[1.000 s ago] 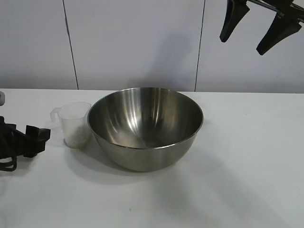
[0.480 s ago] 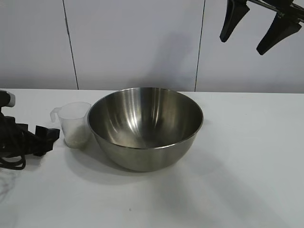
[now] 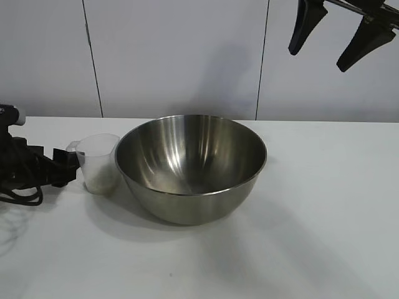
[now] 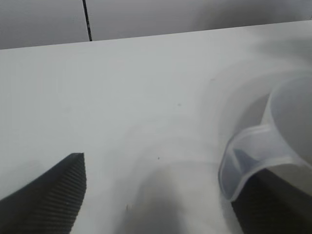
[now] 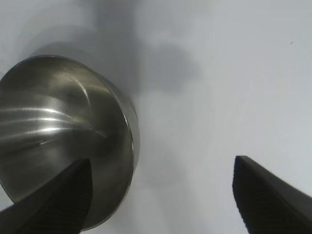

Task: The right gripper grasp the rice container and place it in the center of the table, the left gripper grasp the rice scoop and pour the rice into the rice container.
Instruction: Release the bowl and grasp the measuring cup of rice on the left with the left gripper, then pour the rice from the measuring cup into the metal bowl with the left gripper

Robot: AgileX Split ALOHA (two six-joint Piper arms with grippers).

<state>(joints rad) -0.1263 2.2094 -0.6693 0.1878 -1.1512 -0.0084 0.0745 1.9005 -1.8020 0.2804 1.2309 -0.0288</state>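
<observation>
With the bowl (image 3: pixel 191 167) set mid-bench (image 3: pixel 324 205), we judge the scoop grab underway. Our left gripper (image 3: pixel 67 165), jaws spread, must straddle the scoop (image 3: pixel 100 163) handle and clench; right gripper (image 3: pixel 340 34) hangs released above

Even bright light — soft shadows, wrist views blurred.

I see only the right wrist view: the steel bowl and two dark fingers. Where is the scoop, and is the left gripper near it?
Observer: The rice scoop stands upright on the table just left of the rice container, as the exterior view shows it.
Operator: And the left gripper?
Observer: The left gripper is low at the table, open, at the scoop's handle side; its fingers do not yet close on it.
Operator: Is rice in the scoop?
Observer: Yes, a pale layer of rice shows in its lower part.
Operator: Where is my right gripper?
Observer: The right gripper hangs high at the upper right, open, holding nothing.
</observation>
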